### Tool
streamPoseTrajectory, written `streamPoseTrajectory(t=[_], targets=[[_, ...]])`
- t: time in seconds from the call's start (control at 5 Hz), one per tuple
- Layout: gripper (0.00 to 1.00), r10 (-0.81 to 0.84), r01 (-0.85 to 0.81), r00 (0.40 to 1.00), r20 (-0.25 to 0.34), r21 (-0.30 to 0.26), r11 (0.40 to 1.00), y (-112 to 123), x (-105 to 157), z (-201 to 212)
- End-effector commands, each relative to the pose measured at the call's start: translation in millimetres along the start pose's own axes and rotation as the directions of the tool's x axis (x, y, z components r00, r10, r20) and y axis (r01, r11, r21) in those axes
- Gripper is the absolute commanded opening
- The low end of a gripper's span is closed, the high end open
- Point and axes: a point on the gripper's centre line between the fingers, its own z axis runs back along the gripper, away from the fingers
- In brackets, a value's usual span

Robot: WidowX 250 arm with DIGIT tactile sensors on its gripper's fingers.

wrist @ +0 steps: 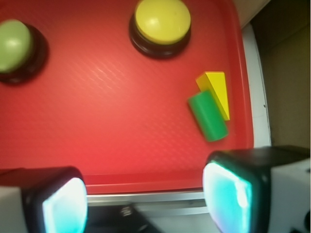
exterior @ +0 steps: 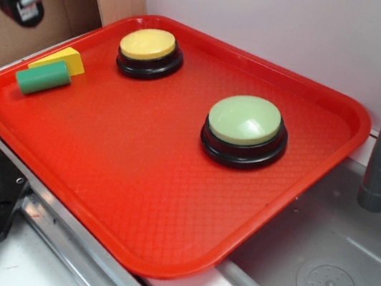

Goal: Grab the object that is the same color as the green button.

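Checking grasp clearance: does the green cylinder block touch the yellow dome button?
No, the green cylinder block lies apart from the yellow dome button, beside the yellow wedge block.

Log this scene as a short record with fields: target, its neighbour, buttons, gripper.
target: green cylinder, lying on its side near the red tray's left edge
neighbour: yellow wedge, directly beside the cylinder
buttons: green button mid-tray; yellow button toward the back
gripper: gripper open, hanging off the tray's edge, holding nothing

Bright, even light (wrist view blurry).
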Motion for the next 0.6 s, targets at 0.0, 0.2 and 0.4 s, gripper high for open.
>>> streamPoseTrajectory(t=[0.0, 0.2, 0.4], targets=[[1.00, 0.074, -0.080, 0.996, 0.048, 0.141, 0.987, 54, 5, -38], [1.00, 0.087, -0.089, 0.996, 0.019, 0.194, 0.977, 65, 8, -57], [1.00, 0.112, -0.111, 0.994, 0.006, 0.217, 0.970, 76, 11, -77]])
